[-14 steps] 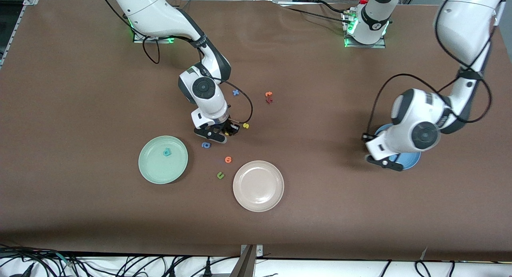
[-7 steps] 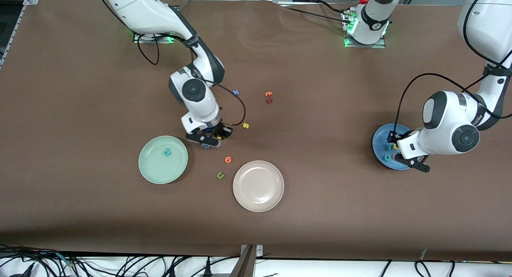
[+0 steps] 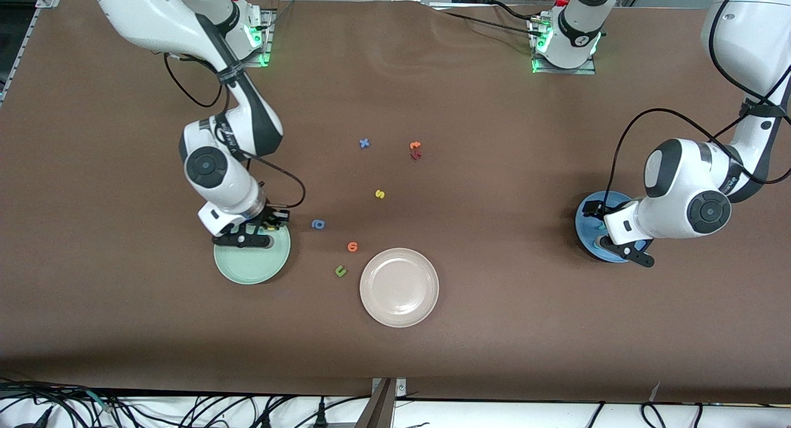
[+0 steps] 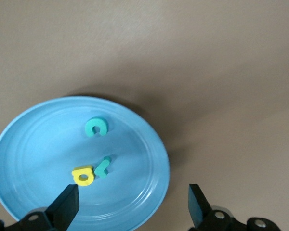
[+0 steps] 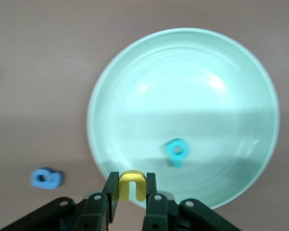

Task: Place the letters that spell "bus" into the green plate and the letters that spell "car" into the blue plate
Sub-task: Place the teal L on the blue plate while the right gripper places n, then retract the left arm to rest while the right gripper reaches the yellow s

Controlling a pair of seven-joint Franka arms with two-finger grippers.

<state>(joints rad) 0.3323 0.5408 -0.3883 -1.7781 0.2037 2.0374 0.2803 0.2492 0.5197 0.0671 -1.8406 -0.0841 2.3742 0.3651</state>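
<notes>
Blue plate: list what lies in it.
In the blue plate: a teal "c", a yellow "a" and a thin teal "r". The left gripper's open jaws cover part of its rim.

The left pincer point(image 4: 131, 204) hangs over the blue plate point(image 4: 33, 139), its two dark fingers point(image 4: 65, 207) spread wide with nothing between them. Three small foam letters lie in the plate: a teal "c" point(image 4: 96, 127), a yellow "a" point(image 4: 83, 175) and a thin teal "r" point(image 4: 103, 166) touching the "a". The plate sits on the brown desk point(image 4: 207, 72).
</notes>
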